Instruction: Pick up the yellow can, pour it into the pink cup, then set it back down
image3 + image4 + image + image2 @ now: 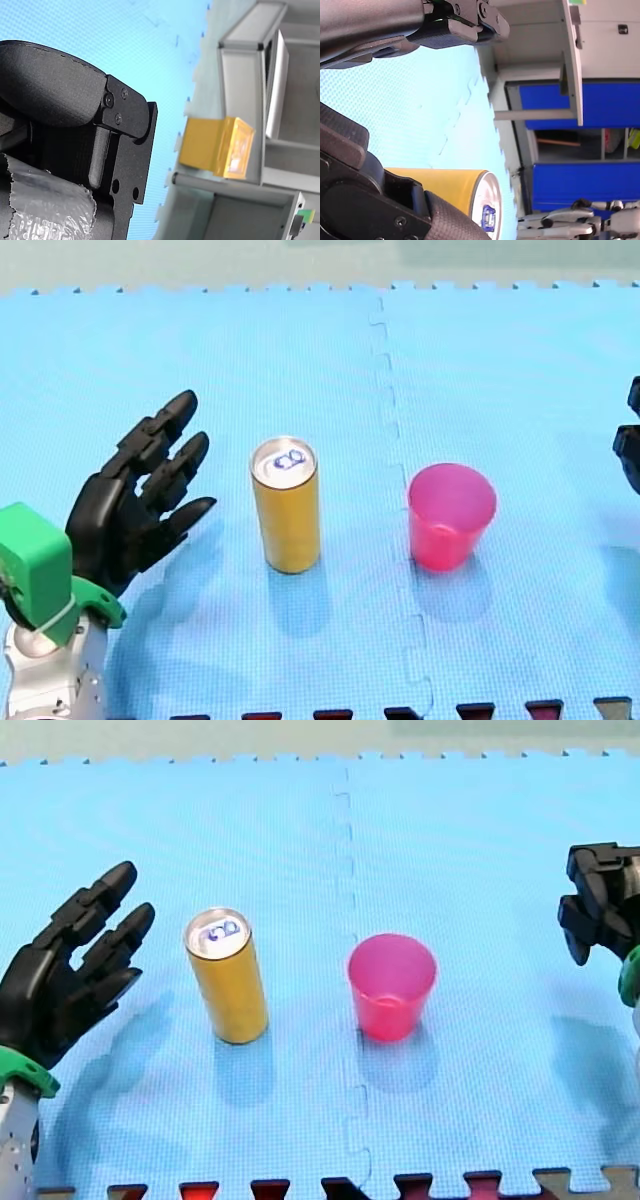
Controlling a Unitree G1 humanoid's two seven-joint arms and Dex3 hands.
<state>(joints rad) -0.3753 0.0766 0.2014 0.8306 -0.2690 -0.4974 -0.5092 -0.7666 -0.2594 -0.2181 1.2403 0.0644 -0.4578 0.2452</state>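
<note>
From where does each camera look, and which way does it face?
First head view: from the head, forward and down; yellow can, pink cup, left robot hand at left.
Second head view: same scene, slightly aside; right robot hand at right.
First wrist view: beside a robot hand, across the blue mat.
Second wrist view: beside a robot hand; shares the can.

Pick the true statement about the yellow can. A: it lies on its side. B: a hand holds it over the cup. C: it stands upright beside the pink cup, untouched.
C: the can stands upright on the mat, apart from the cup; the left hand is near it without touching, the right hand farther off.
</note>
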